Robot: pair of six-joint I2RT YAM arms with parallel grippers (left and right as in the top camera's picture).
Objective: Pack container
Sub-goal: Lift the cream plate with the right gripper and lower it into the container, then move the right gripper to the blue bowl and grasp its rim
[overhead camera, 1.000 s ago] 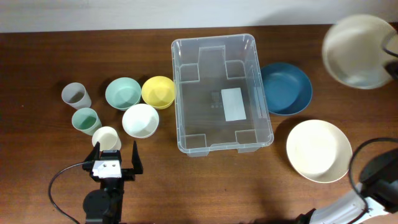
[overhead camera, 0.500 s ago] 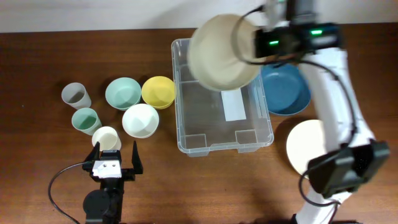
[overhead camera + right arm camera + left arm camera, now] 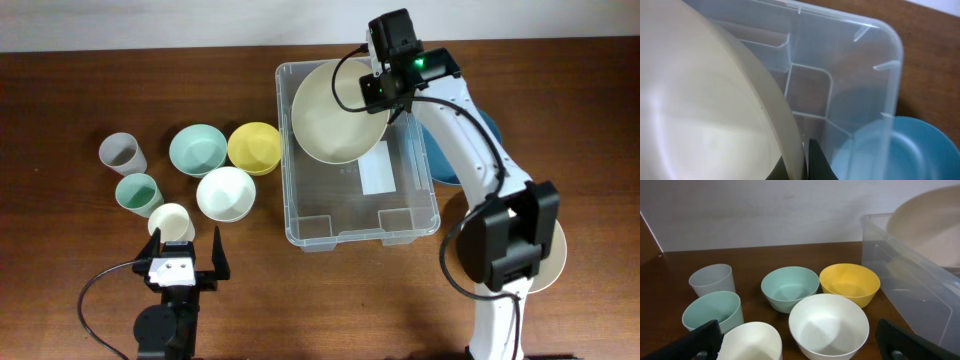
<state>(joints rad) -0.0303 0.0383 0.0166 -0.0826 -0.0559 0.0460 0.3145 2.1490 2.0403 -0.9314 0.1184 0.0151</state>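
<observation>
The clear plastic container (image 3: 340, 208) stands mid-table with a white label on its bottom. It also shows in the left wrist view (image 3: 910, 280) and the right wrist view (image 3: 840, 65). My right gripper (image 3: 385, 98) is shut on the rim of a large cream bowl (image 3: 335, 110) and holds it tilted over the container's far left part. The right wrist view shows the bowl (image 3: 700, 110) pinched between the fingers (image 3: 807, 160). My left gripper (image 3: 185, 252) is open and empty at the front left, just in front of a cream cup (image 3: 172, 220).
Left of the container stand a yellow bowl (image 3: 254, 147), a mint bowl (image 3: 197, 150), a white bowl (image 3: 225, 193), a grey cup (image 3: 121, 153) and a mint cup (image 3: 137, 192). A blue plate (image 3: 448, 168) and a cream plate (image 3: 561, 248) lie to the right, partly behind my right arm.
My right arm has swung in from the far right with the cream bowl and brought it down over the container. The left arm has not moved.
</observation>
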